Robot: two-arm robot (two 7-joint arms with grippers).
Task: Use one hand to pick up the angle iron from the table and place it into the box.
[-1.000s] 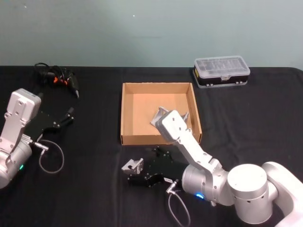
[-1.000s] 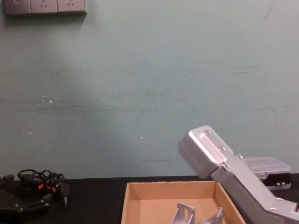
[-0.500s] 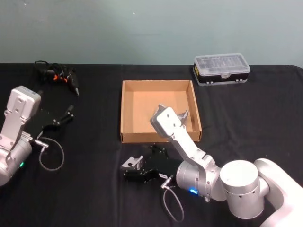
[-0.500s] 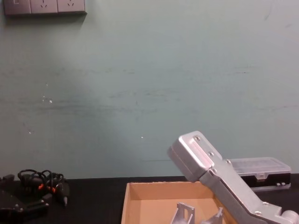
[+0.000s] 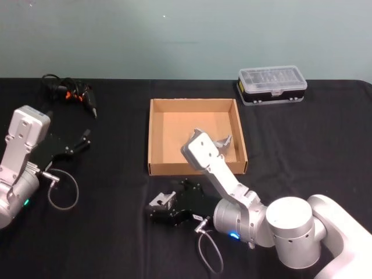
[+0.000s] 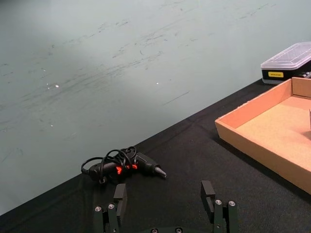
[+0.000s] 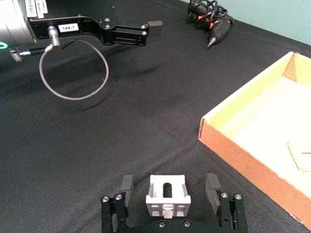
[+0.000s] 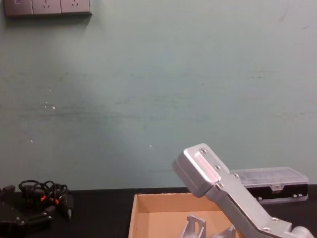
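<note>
- Reaching left across the near part of the surface [image 5: 116, 232], the right hand [image 5: 160, 208] sits a little farther left than it did a second ago; its silver elbow link has swung left with it, now crossing the near right corner of the box [image 5: 156, 136].
- Between that hand's fingers [image 7: 127, 185] lies a small silver angle iron [image 7: 167, 195]. The fingers are spread, one on each side of the piece, with a gap showing on both sides in the right wrist view, so nothing is pinched.
- The angle iron rests on the black surface just near of the box's near wall, toward the box's left corner, outside the box.
- The right arm folds back on itself: forearm rising from the hand toward the box, elbow block above the near right of the box, then down to the large round joint at the near right.
- Inside the box, at its right side, other silver angle irons [image 5: 223, 143] lie partly hidden behind the elbow.
- The left hand [image 5: 81, 142] is parked well to the left, fingers spread and pointing right toward the box, unchanged from before.
- Far left on the surface lies a black tool with coiled cable [image 5: 72, 95]; far right, beyond the box, stands a clear-lidded plastic case [image 5: 271, 85].
</note>
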